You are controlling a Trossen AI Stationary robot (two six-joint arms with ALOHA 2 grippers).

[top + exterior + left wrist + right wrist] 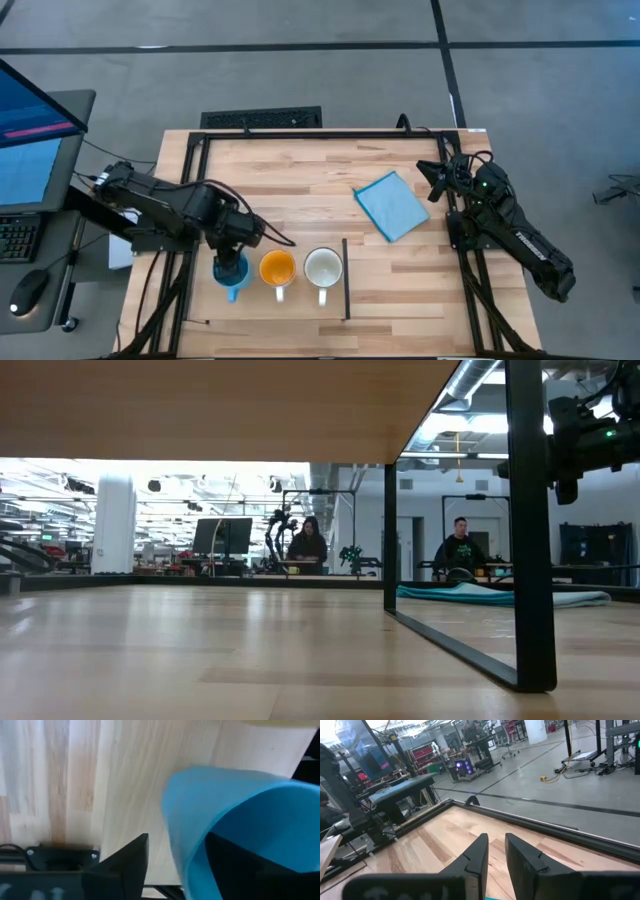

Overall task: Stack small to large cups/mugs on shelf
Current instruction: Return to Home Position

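Three mugs stand upright in a row on the shelf patch, left of its thin black strip [345, 280]: light blue [233, 275], orange [277, 268], white [322, 268]. Their handles point toward the near edge. My left gripper [231, 262] is open and points down over the blue mug. In the left wrist view [177, 840] one finger [240, 867] is inside the mug and one [131, 862] is outside its wall [225, 800]. My right gripper [435, 180] waits at the table's right side, partly open and empty, and shows in its own view [496, 852]. My left gripper straddles the blue mug's wall [172, 827] from above, one finger inside and one outside. Bare wood shows between the outer finger and the wall. I cannot tell whether the inner finger touches the wall. The mug stands on the shelf.
A flat light-blue cloth [392, 205] lies right of centre, near my right gripper. The black frame [330, 133] runs around the table. In the low view a black post [530, 520] stands close at the right. People sit in the room beyond.
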